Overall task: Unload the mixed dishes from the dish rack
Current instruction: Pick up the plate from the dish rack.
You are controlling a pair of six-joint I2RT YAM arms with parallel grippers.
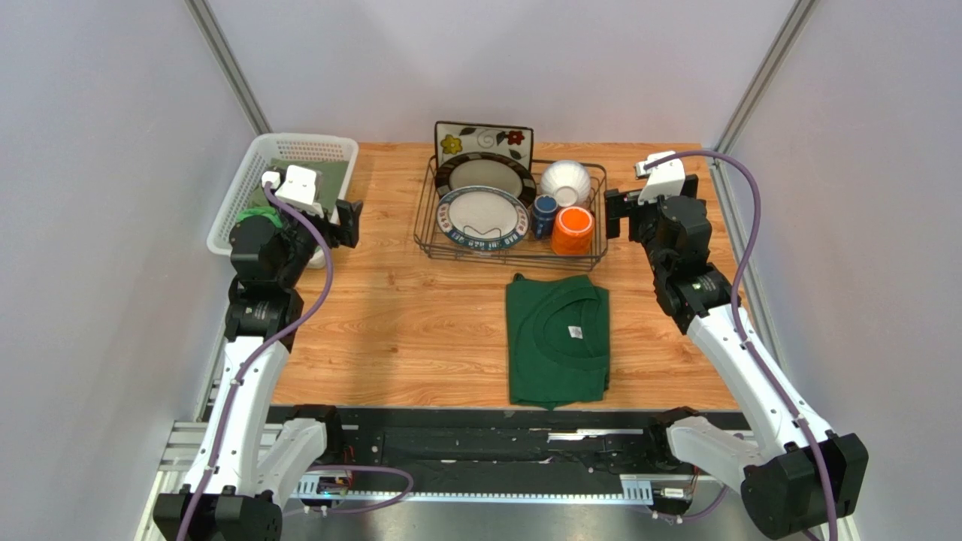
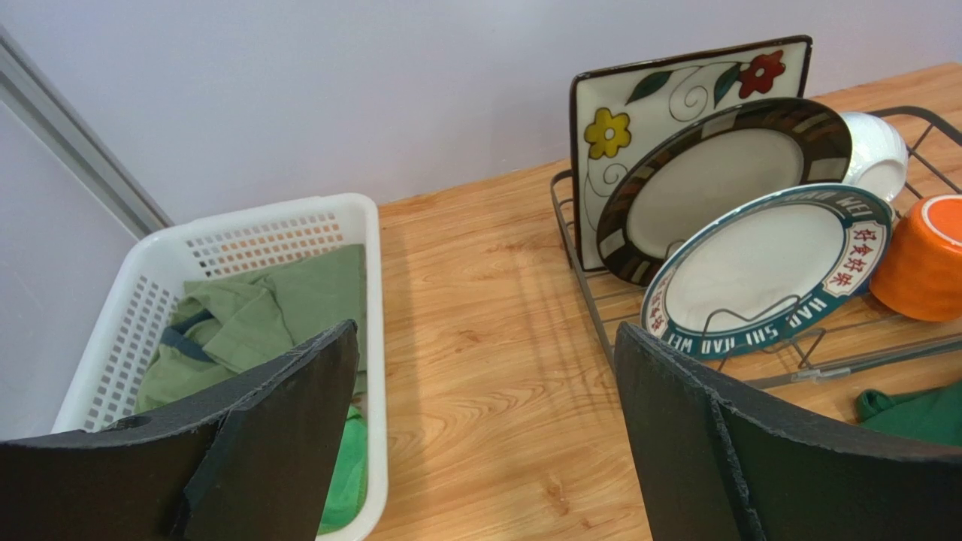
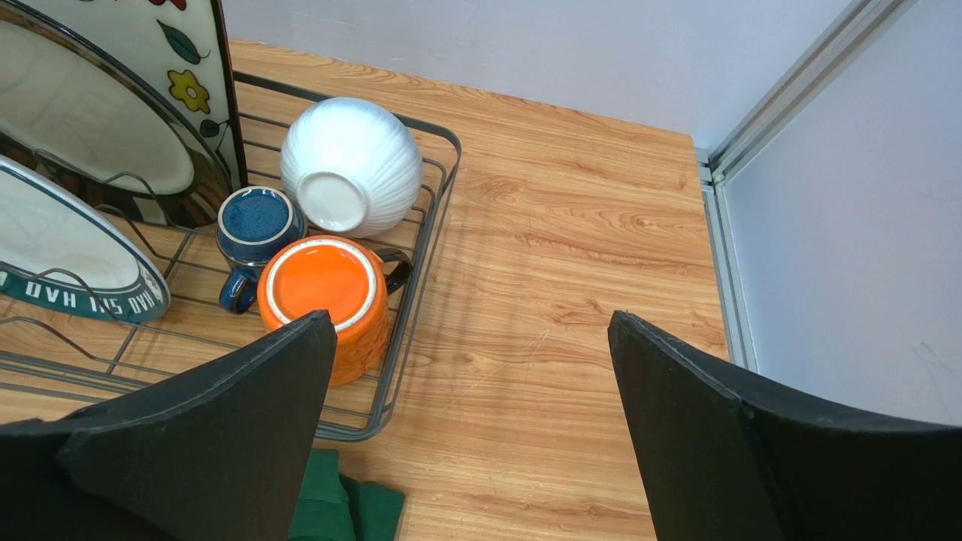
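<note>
A: Grippers?
B: Left gripper [image 2: 483, 328] and right gripper [image 3: 469, 316] both gape wide and empty, one on each side of the dish rack [image 1: 508, 259].
A: Dishes?
B: All in the rack, far back on the table [image 1: 395, 304] — square plate [image 1: 483, 139] and two round plates [image 1: 486, 175] on the left; white bowl [image 1: 566, 182], dark blue mug [image 1: 544, 214] and orange mug [image 1: 573, 230] on the right.

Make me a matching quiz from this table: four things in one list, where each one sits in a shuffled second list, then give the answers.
Things
1. square flowered plate
2. white bowl
3. orange mug
4. dark green shirt

Places
A. far right corner of the dish rack
B. folded flat on the table, in front of the rack
C. on edge at the rack's back
D. near right corner of the rack

Pairs: 1-C, 2-A, 3-D, 4-B
</note>
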